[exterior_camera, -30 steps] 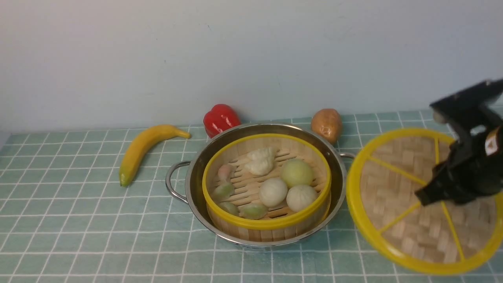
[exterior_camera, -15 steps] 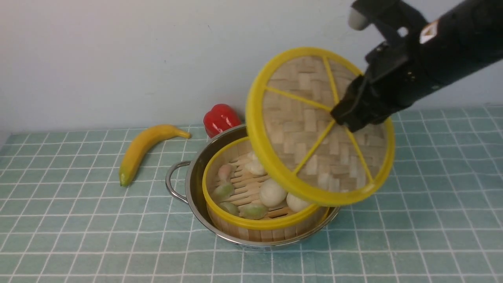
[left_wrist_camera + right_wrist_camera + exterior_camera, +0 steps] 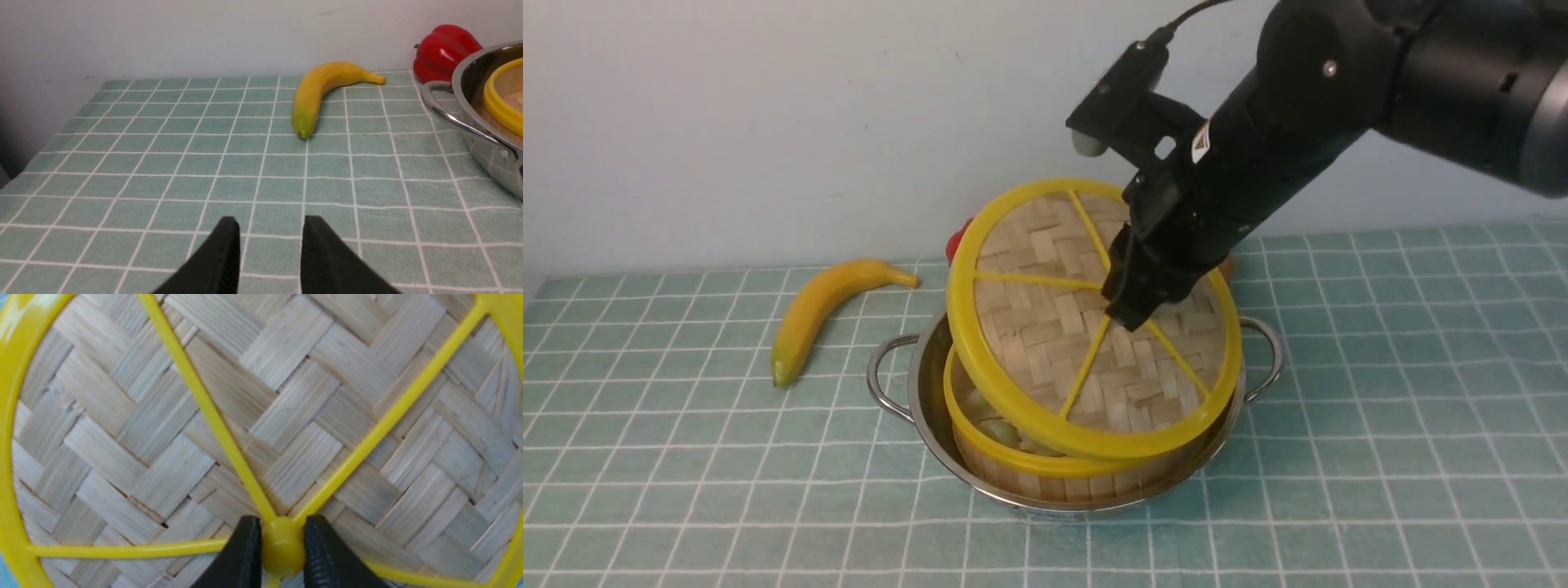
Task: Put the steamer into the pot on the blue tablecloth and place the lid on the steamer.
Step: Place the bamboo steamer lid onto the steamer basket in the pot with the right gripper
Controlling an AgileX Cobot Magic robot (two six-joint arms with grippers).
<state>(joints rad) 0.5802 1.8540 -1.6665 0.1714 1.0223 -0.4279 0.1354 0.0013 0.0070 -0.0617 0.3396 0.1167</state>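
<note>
The steel pot stands on the blue tablecloth with the steamer inside it. Above them hangs the lid, tilted, its far edge raised and its near edge close to the steamer's front rim. It hides most of the food. My right gripper is shut on the lid's yellow centre knob, one black finger on each side. My left gripper is open and empty, low over the cloth, apart from the pot. It does not show in the front view.
A banana lies on the cloth left of the pot. A red pepper sits behind the pot by the wall, mostly hidden by the lid in the front view. The right arm reaches in from the upper right.
The right arm has carried the lid up off the cloth at the right, leftward over the pot, then down to just above the steamer.
</note>
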